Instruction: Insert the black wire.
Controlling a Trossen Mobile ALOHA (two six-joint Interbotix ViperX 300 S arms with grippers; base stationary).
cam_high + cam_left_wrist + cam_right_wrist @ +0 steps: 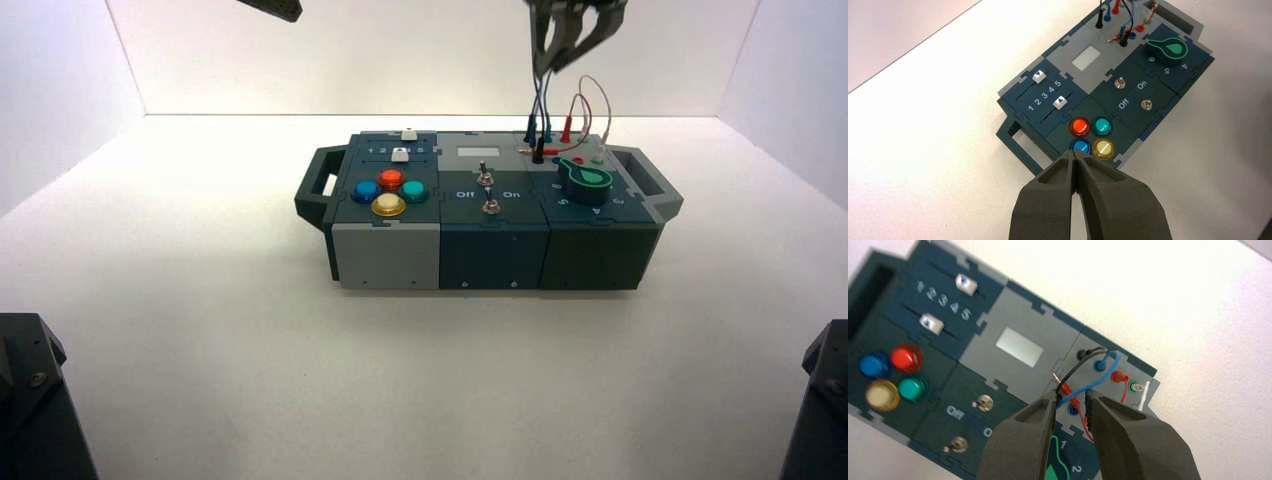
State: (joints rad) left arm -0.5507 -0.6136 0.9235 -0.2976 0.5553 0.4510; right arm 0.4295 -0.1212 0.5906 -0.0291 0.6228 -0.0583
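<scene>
While the right gripper (1071,399) hovers slightly open above the box's (400,255) socket corner, apparently gripping nothing, the thin black wire (1079,365) arcs from its upright plug, glossy and slim.

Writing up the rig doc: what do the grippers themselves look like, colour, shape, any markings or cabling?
Both alike: the left gripper and right gripper have matte charcoal-grey fingers, broad at the base and tapering to blunt rounded tips, with smooth moulded surfaces. No markings, lettering or cables show on them. From above, the right one looks dark.
</scene>
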